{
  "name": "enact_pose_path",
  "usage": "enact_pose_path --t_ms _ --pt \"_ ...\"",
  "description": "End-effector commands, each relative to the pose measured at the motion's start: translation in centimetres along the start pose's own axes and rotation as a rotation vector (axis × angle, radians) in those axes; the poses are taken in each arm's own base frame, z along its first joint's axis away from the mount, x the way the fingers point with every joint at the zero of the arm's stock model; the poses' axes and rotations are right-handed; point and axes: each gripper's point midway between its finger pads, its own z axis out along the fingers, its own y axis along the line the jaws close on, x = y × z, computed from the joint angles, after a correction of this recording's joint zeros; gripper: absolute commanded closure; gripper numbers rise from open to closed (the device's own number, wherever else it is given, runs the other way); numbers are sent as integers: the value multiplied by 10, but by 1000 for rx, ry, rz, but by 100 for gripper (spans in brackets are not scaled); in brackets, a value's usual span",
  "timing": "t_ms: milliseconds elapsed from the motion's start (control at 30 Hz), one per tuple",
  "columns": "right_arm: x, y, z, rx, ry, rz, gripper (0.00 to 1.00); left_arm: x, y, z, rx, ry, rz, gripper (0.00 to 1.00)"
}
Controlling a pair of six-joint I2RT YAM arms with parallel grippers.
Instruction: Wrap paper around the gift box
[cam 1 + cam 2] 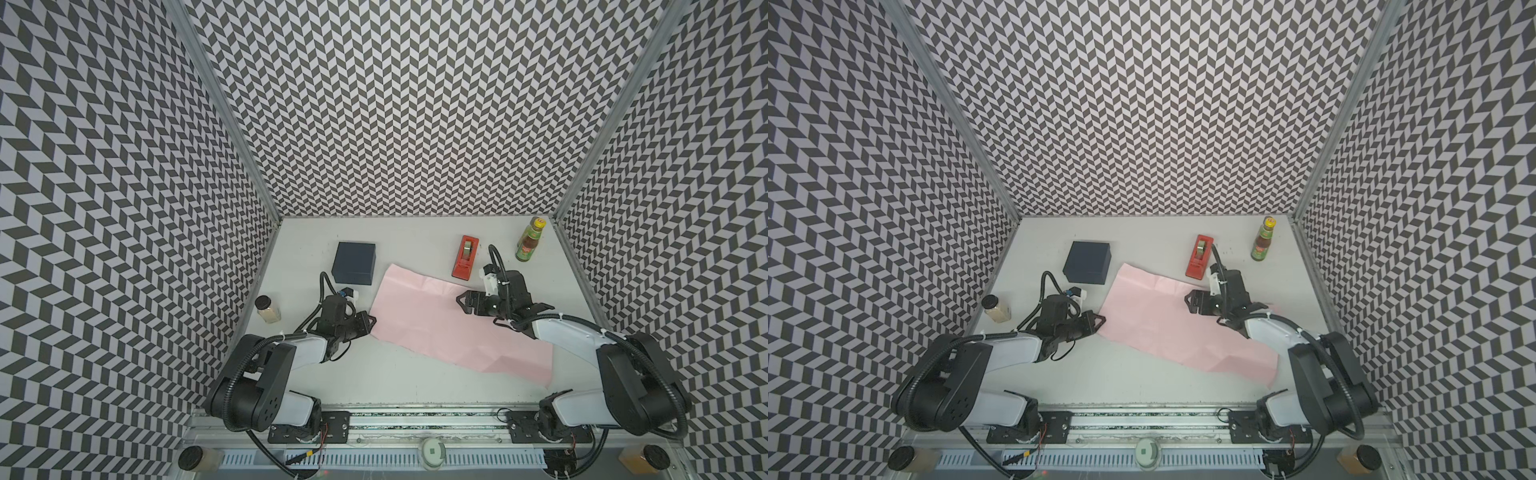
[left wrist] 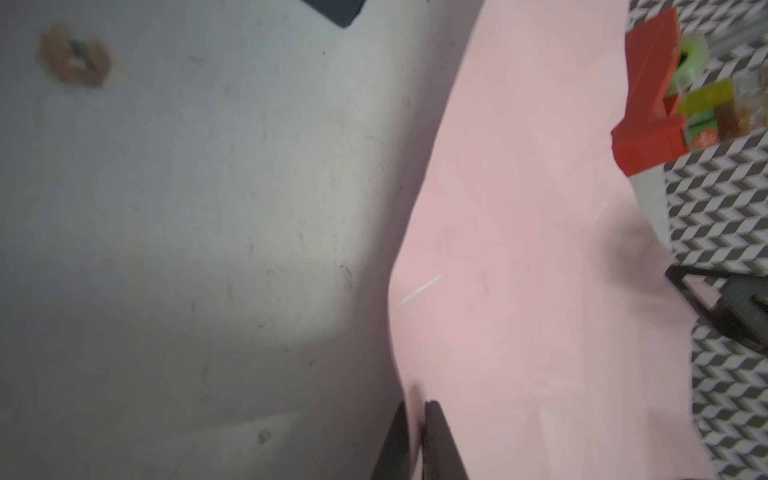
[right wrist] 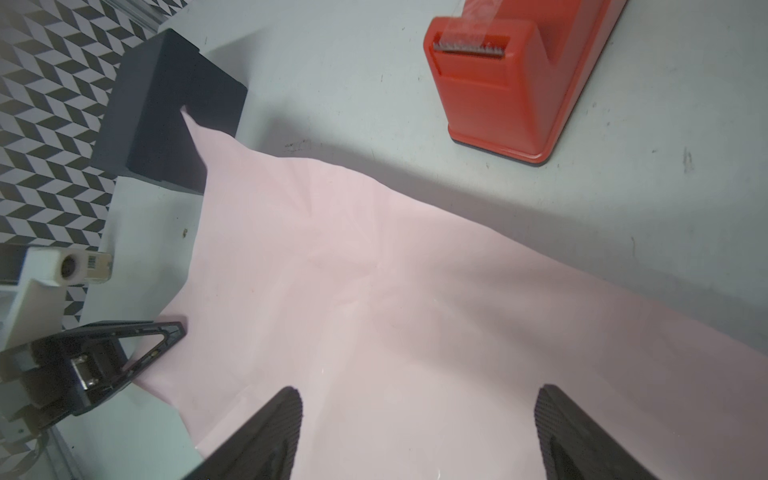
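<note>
Paper (image 1: 436,320) creased pink, bottle label (image 1: 524,250) illegible.

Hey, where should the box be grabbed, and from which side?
Probably from straight above, jaws across two opposite side walls of the box: it lies flat, faces plain, nothing on top. Avoid the side nearest the paper. The right gripper is open and free; the left gripper is shut on the paper's edge.
</note>
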Motion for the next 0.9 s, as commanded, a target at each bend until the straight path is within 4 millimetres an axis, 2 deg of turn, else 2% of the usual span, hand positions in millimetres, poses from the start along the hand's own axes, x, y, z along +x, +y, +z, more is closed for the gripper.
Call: enact_pose_path --t_ms 0,133,233,433,500,600,667,867 --pt "-29 20 5 -53 -64 -31 13 -9 -15 -10 90 -102 -54 100" --pt "-37 25 15 -43 -61 -46 13 -7 -17 -27 105 -196 -141 100" --pt "-36 29 24 -47 -38 -54 14 0 -13 -38 103 -233 -197 100" --pt "-21 53 43 -85 22 -112 17 14 11 -59 63 -336 -329 100" --pt "-14 60 47 -95 40 -126 18 18 14 -63 76 -351 -367 100" --pt "-3 64 50 -97 65 -143 19 16 7 -68 110 -370 -378 100" --pt "0 59 48 -74 66 -149 19 17 1 -68 123 -356 -368 100" --pt "6 50 51 -36 92 -166 19 27 -14 -57 103 -247 -281 100"
